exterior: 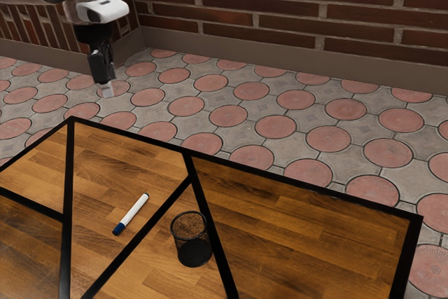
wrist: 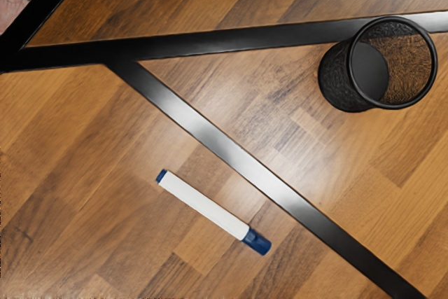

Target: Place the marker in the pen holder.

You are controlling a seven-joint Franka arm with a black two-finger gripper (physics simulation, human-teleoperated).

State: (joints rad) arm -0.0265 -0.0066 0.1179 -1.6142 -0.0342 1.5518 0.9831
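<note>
Tool (exterior: pixel 106 91) raised, well apart from the marker (wrist: pixel 206 206); whether wide or narrow, I cannot tell. The marker lies flat on the tabletop (exterior: pixel 301 225), across a black strip (wrist: pixel 210 138) from the pen holder (wrist: pixel 372 75). It should be light and stiff, its smooth round barrel apt to roll or slip. Best to pinch squarely across the white middle, clear of the blue cap (wrist: pixel 257 240).
</note>
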